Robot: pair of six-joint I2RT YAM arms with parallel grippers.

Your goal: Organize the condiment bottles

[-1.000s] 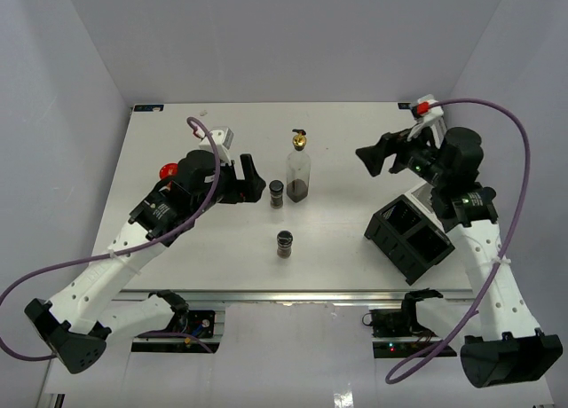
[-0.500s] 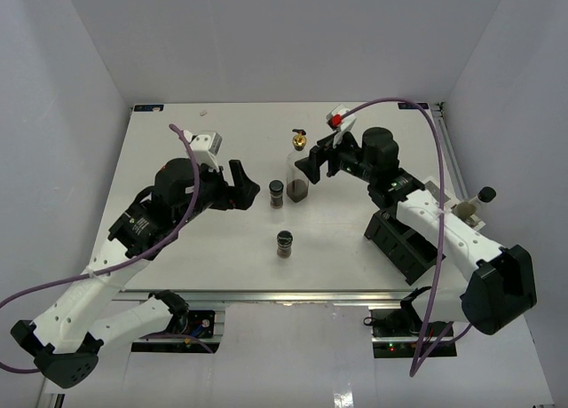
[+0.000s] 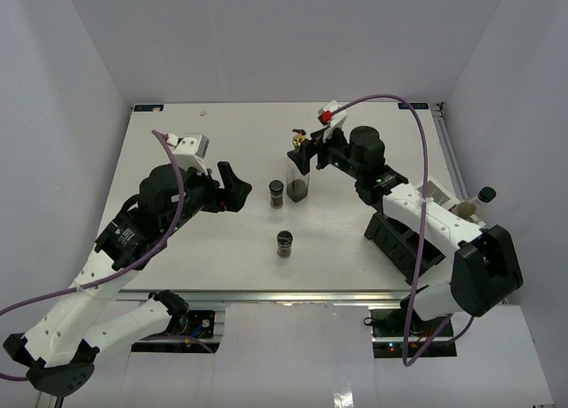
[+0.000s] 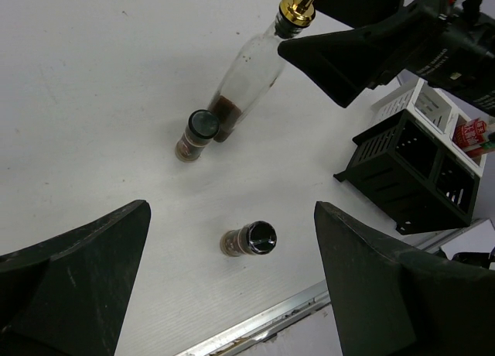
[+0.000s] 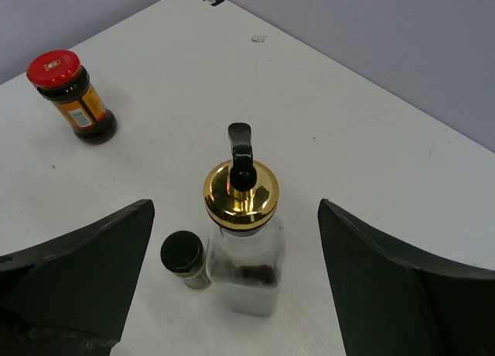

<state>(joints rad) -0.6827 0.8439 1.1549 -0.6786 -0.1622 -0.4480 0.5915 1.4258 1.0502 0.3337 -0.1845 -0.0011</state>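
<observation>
While the right hand point(image 5: 234, 207) gapes, gold-topped bottle point(image 5: 241, 236) upright, centred before it

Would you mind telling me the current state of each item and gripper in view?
gold-topped bottle: upright, capped, ungrasped, little dark liquid left.
far small jar: upright, lidded.
near small jar: upright, lidded.
red-capped jar: upright, capped.
black box: upright, top open.
left gripper: open, empty.
right gripper: open, empty.

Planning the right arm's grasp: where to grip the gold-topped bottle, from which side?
Upper body of the gold-topped bottle, just under the cap, probably from the right: it stands upright, the spout is thin, a small jar crowds its base.
</observation>
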